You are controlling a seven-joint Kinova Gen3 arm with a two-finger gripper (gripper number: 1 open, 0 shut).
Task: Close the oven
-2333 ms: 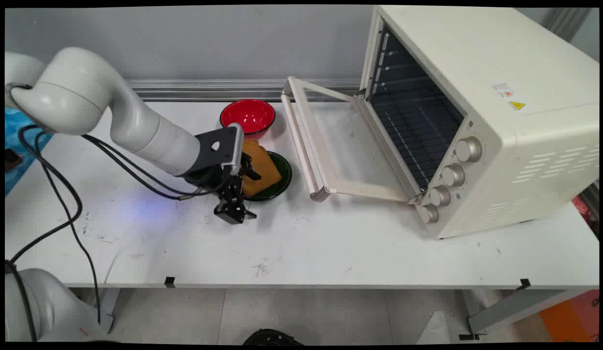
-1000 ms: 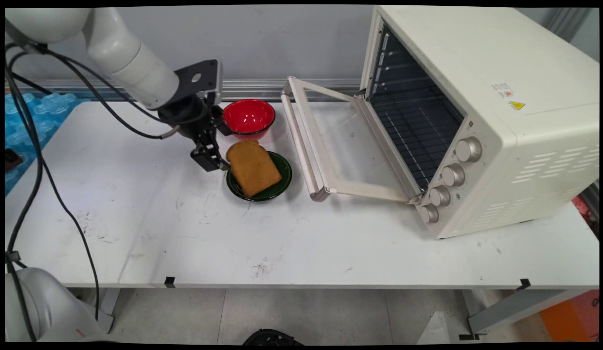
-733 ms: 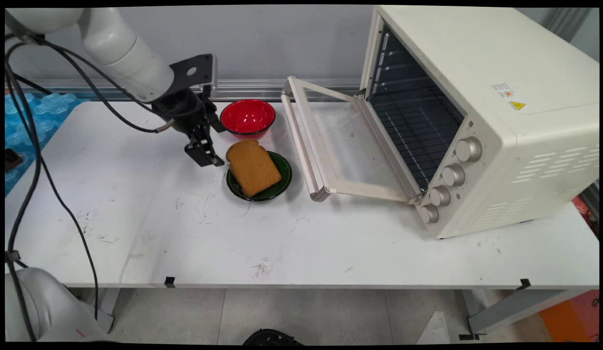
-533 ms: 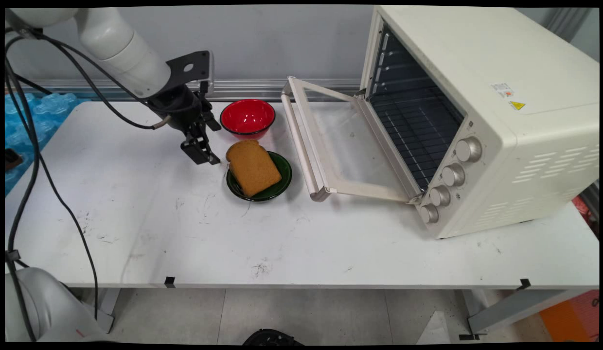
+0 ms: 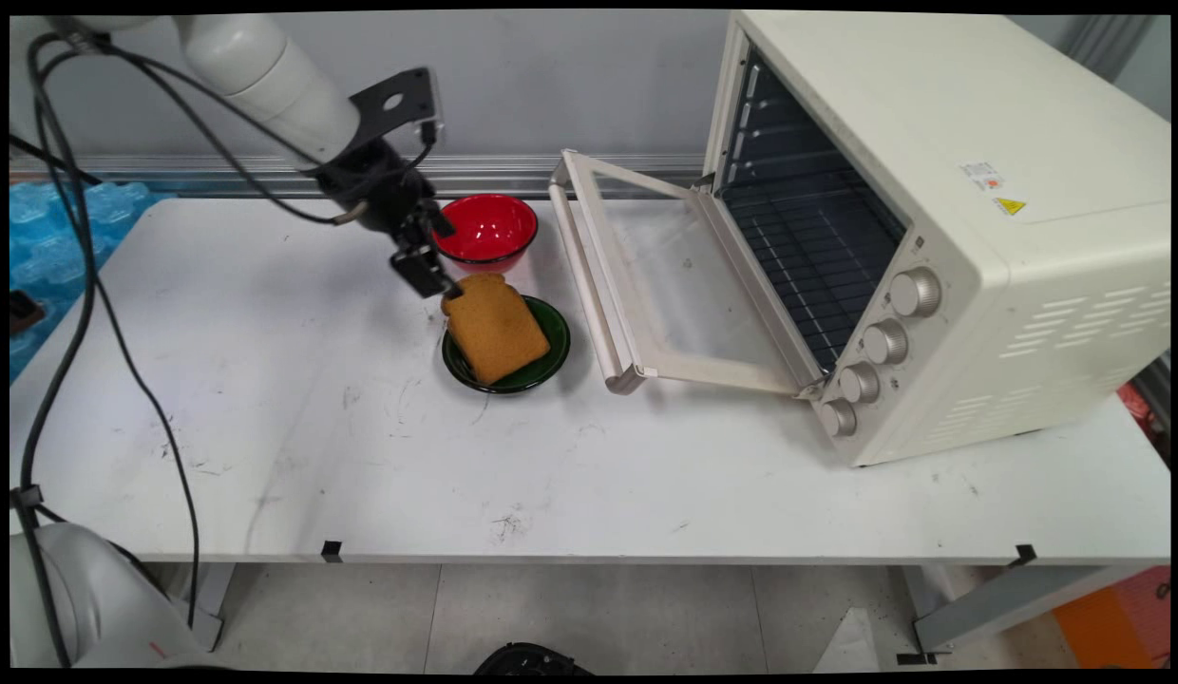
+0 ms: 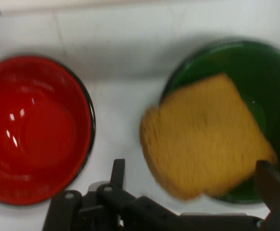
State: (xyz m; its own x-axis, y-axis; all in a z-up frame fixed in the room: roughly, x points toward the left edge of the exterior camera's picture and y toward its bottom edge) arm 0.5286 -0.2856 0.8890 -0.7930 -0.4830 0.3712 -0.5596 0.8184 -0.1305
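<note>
The gripper (image 5: 427, 275) hung low over the table (image 5: 361, 446), between the red bowl (image 5: 486, 228) and the green plate (image 5: 541, 366), its tips at the far-left corner of the toast (image 5: 494, 328). The hand view showed one finger (image 6: 274, 187) at the right of the toast (image 6: 205, 144) and the linkage at the bottom left, so the fingers stood wide apart and gripped nothing. Whether a tip touched the toast could not be told.

The toast, an even golden-brown slice, lay tilted in the green plate (image 6: 270, 72), its far-left corner overhanging the rim toward the red bowl (image 6: 33, 127). The plate stood near the table's middle, just beside the red bowl, which was toward the far edge. The bowl was glossy red inside with a dark rim.

An oven (image 5: 940, 218) stood at the table's right end, its glass door (image 5: 646, 275) swung down open toward the plate and the wire rack (image 5: 807, 256) visible inside.
</note>
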